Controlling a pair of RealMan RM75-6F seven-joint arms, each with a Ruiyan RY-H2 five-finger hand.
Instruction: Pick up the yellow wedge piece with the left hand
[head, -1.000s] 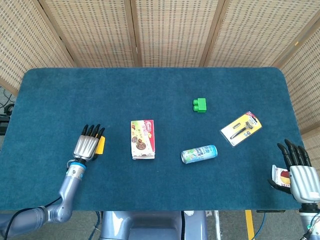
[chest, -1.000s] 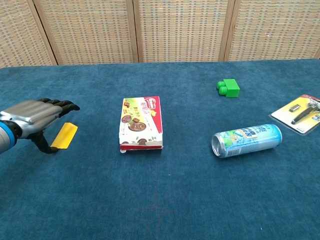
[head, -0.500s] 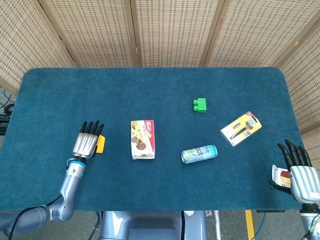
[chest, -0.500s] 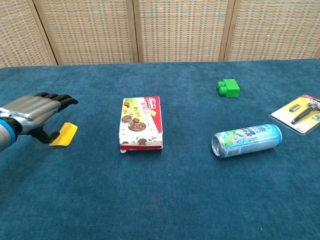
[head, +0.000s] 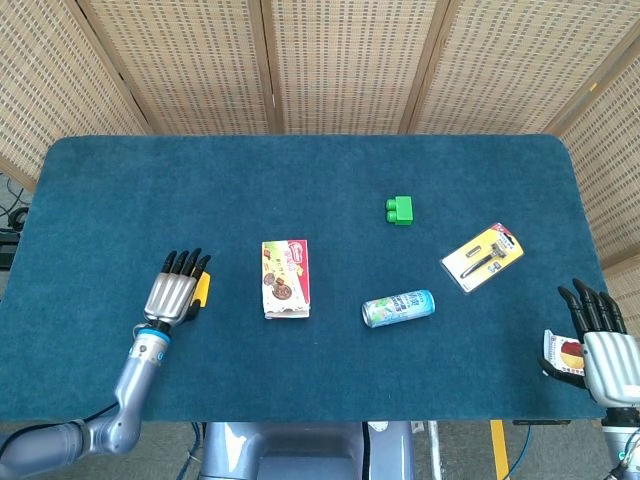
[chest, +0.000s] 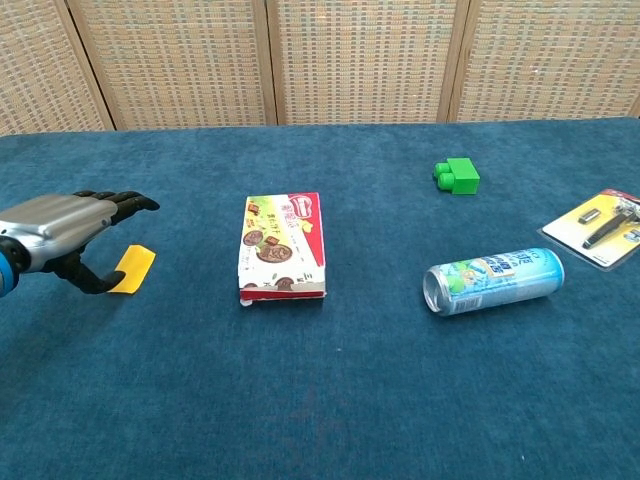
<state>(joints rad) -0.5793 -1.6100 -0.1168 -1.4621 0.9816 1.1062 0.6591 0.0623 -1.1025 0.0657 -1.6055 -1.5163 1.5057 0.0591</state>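
1. The left hand (chest: 62, 232) is positioned near the tabletop's front left corner, palm down, with its fingers (head: 183, 264) extended and apart and the thumb curled underneath; nothing is held.
2. The yellow wedge piece (chest: 131, 270) lies flat on the tabletop (head: 300, 180), just beside the left hand on its inner side and partly under the fingertips. Whether the thumb touches it cannot be told.
3. A snack box (head: 285, 278) lies flat toward the tabletop's middle, apart from the wedge on the side away from the left edge.
4. A drink can (chest: 493, 280) lies on its side between the box and the right edge, near the front.
5. A green block (head: 400, 210) stands behind the can, toward the far edge.
6. A packaged razor (head: 484, 257) lies near the right edge.
7. The right hand (head: 602, 349) is located at the front right corner, fingers extended and spread, with a small red-and-white packet (head: 561, 353) beside its thumb. Whether the packet is held cannot be told.
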